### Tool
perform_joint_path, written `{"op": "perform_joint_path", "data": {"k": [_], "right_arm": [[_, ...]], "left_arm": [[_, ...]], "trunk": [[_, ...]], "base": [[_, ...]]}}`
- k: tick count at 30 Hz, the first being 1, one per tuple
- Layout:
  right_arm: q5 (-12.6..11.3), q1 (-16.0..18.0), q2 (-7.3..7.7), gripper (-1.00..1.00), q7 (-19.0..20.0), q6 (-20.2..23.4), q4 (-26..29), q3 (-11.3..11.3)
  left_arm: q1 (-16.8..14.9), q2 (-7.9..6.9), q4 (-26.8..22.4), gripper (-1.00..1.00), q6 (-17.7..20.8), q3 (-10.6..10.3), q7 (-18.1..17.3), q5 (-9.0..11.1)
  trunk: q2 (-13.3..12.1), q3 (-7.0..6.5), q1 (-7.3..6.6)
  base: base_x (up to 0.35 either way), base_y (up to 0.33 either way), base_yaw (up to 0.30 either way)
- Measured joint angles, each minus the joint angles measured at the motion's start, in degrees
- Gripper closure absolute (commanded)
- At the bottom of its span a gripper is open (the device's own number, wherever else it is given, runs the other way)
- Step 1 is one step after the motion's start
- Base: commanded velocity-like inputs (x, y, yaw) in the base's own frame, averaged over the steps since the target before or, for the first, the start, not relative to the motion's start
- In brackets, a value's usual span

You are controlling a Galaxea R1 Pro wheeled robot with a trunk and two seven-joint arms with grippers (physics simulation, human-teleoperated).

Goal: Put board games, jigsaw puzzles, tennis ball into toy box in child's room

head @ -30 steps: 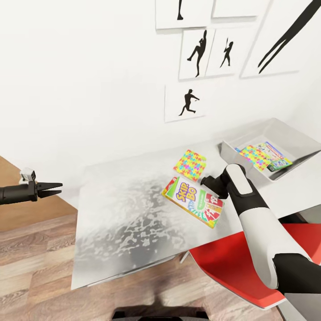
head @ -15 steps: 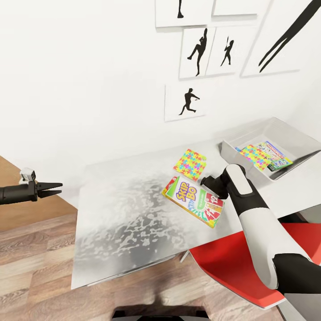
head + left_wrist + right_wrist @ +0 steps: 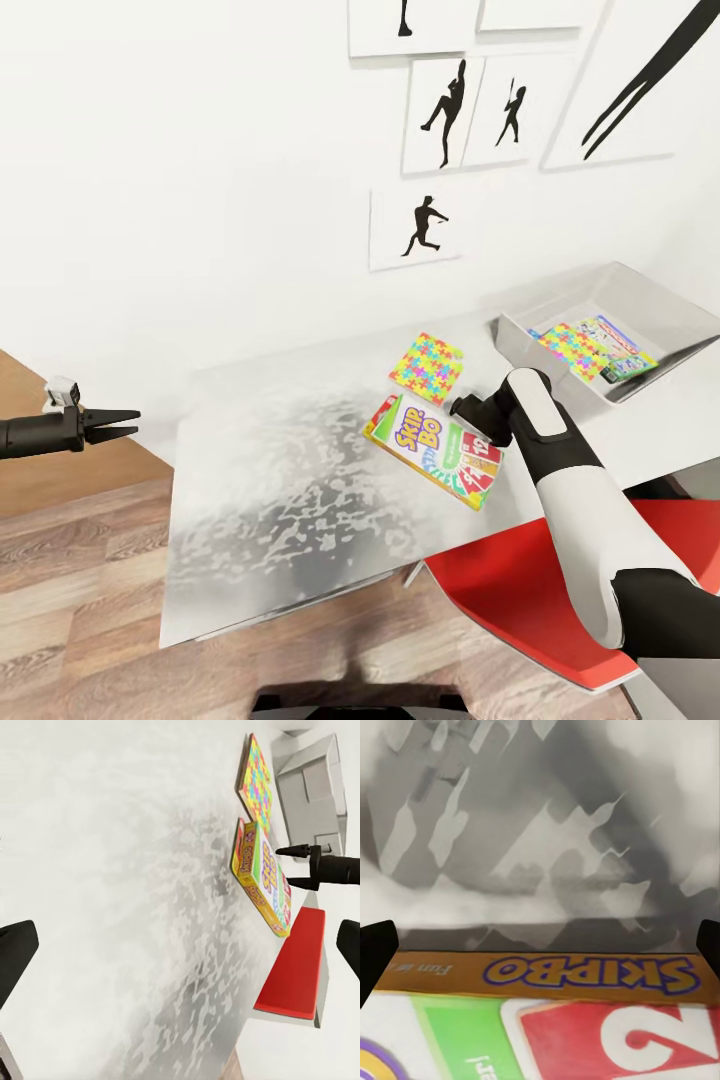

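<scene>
The Skip-Bo board game (image 3: 432, 450) lies flat on the table (image 3: 280, 470), with one jigsaw puzzle (image 3: 428, 368) just behind it. My right gripper (image 3: 289, 865) hovers open at the game's right end, close above its edge (image 3: 585, 976). At the table's right end, the toy box (image 3: 640, 300) holds another jigsaw puzzle (image 3: 572, 350) and a blue board game (image 3: 618, 352). My left gripper (image 3: 130, 423) is open, off the table's left side over the floor. The tennis ball and the bed are out of view.
A red chair (image 3: 520, 590) stands tucked against the table's front under my right arm. The white wall with black sports silhouette pictures (image 3: 440, 115) runs behind the table. Wood-plank floor (image 3: 80, 600) lies to the left and front.
</scene>
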State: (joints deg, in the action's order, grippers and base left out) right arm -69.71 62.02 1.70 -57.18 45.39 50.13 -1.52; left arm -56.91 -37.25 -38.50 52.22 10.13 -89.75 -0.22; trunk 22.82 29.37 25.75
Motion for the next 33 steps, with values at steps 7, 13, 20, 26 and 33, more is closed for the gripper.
{"op": "perform_joint_path", "data": {"k": [7,13,20,26,33], "right_arm": [[0.0,0.0,0.0,-1.0,0.0,0.0,0.0,-0.1],[0.5,0.0,-0.02,-1.0,0.0,0.2,0.6,-0.3],[0.7,0.0,-0.01,-1.0,0.0,0.3,0.7,-0.3],[0.6,0.0,0.01,-1.0,0.0,0.3,0.7,-0.3],[1.0,0.0,0.02,-1.0,0.0,0.5,0.7,-0.3]], "left_arm": [[0.0,0.0,0.0,-1.0,0.0,0.0,0.0,0.0],[0.0,-0.01,0.0,-1.0,0.0,0.0,0.0,0.0],[0.0,-0.01,0.0,-1.0,0.0,0.0,0.0,-0.1],[0.0,-0.02,0.0,-1.0,0.0,0.0,0.0,-0.1],[0.0,-0.01,0.0,-1.0,0.0,0.0,0.0,-0.1]], "trunk": [[0.0,0.63,0.0],[0.0,1.1,0.0],[0.0,1.16,-0.01],[0.0,1.17,-0.02],[0.0,1.17,-0.02]], "base": [[0.0,0.0,0.0],[-0.07,0.05,0.0],[-0.059,0.064,0.0],[-0.011,0.021,0.0],[-0.001,0.083,0.0]]}}
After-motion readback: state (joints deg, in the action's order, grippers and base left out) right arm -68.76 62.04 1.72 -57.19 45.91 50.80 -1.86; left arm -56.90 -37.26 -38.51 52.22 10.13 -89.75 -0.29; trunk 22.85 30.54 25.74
